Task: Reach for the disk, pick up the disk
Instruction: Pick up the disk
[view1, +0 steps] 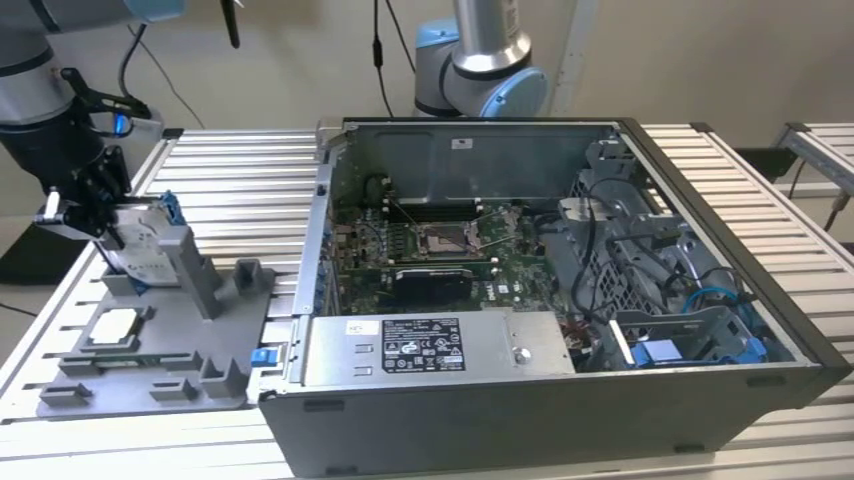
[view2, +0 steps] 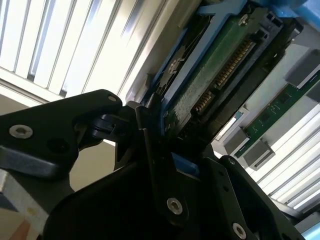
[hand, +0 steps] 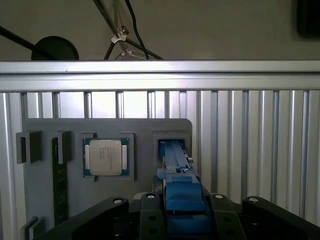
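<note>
The disk (view1: 147, 240) stands on edge in a slot of the grey fixture plate (view1: 167, 375) at the exterior view's left. Its white label and blue side rails show there. My gripper (view1: 118, 225) comes down from the arm above and is shut on the disk's upper end. In the second wrist view the disk (view2: 210, 85) shows its green circuit board and blue rail, with the black fingers (view2: 150, 135) pressed against it. In the first wrist view the blue rail of the disk (hand: 175, 160) runs from the gripper (hand: 184, 207) to the slot.
A white-topped square chip (view1: 114, 327) (hand: 105, 157) and a memory stick (hand: 60, 175) lie in the fixture plate. An open computer case (view1: 534, 300) stands close on the exterior view's right. A second arm's base (view1: 474, 70) rises behind the case. The table is slatted aluminium.
</note>
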